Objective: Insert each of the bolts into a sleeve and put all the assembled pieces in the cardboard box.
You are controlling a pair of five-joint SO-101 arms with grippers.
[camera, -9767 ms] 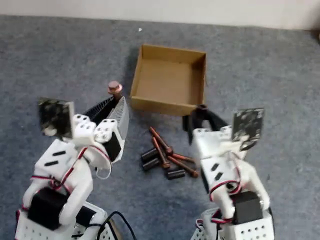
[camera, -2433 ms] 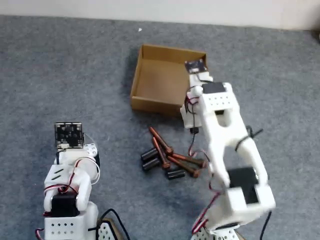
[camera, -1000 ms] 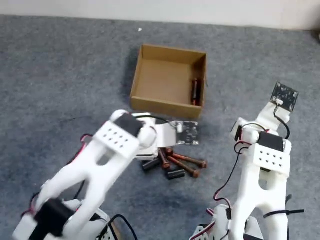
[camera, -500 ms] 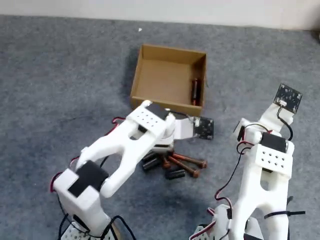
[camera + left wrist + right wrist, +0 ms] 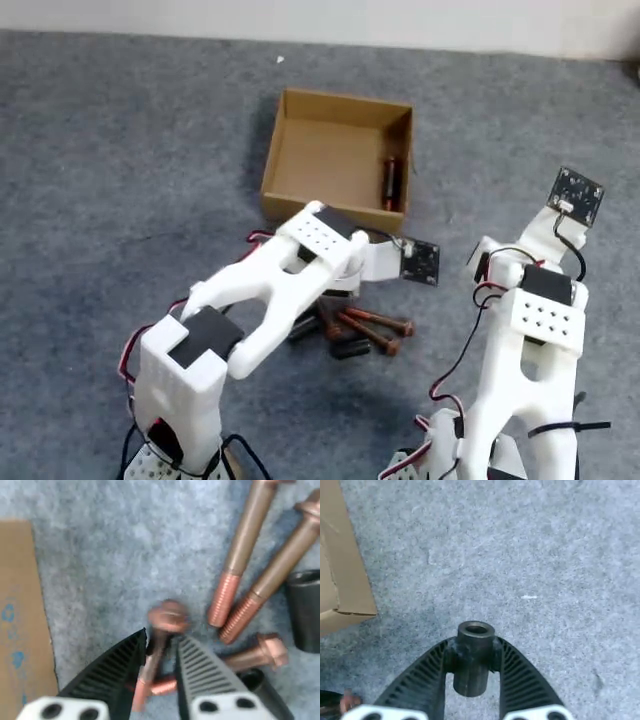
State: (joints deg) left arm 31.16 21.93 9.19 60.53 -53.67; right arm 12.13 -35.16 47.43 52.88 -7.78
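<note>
**Task items.** One bolt (image 5: pixel 167 616) stood between the fingers of the left gripper (image 5: pixel 161 636), its flanged head beyond the fingertips. The jaws were drawn in close on the shaft. The head appeared blurred, and firmness of hold could not be confirmed.

One black sleeve (image 5: pixel 472 675) was clamped in the right gripper (image 5: pixel 475 647), gripped on both sides. Its open bore pointed away from the wrist, above the grey carpet (image 5: pixel 545 555).

One assembled piece (image 5: pixel 392 182) lay inside the cardboard box (image 5: pixel 335 100), flat on the floor and along the wall nearest the right arm (image 5: pixel 530 320).

**Remaining stock.** The loose bolts (image 5: pixel 375 320) lay in a cluster on the carpet just in front of the box. They were copper-coloured, overlapping and pointing different ways. The loose sleeves (image 5: pixel 350 348) lay among them, touching or just beside the bolts.

**Arms.** The left arm (image 5: pixel 280 290) stretched forward over the cluster and covered part of it from above. The right arm stood beside the cluster, its wrist near the front corner of the box, and a box corner showed close by in its wrist view.

**Surroundings.** A pale wall (image 5: pixel 400 20) bounded the far edge of the carpet.
</note>
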